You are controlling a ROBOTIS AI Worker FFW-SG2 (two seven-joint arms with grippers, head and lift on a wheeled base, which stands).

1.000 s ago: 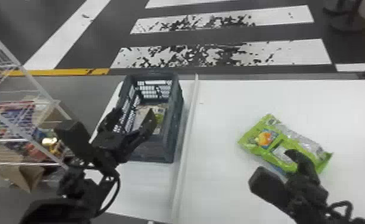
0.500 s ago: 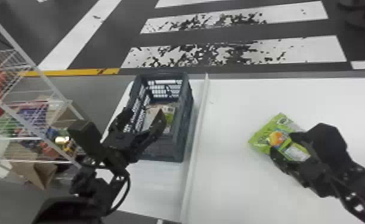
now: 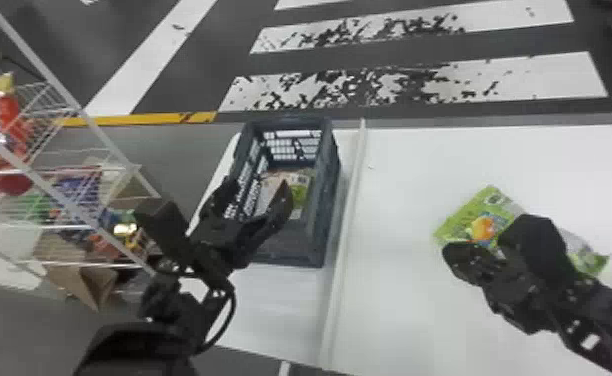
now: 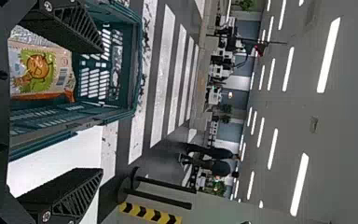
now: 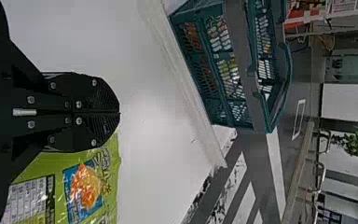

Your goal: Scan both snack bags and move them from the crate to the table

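I have the right gripper over the near edge of the green bag, its two fingers pressed together with nothing between them. I cannot tell from here whether they touch the bag. The green bag lies flat on the white table, on the right, slanting from its far left end to its near right end, and part of the arm hides its middle.

My left gripper is at the near left part of the crate, its fingers spread wide and holding nothing. The other bag lies inside the crate; my left wrist view gives me its round orange figure on a green patch and a barcode beside it.

The crate stands on a white surface just left of a pale raised strip, which runs from near to far between it and the green bag. At the left I have a white wire rack carrying bright packets, a red one among them. Beyond the table, on the far side, the dark floor has worn white stripes.
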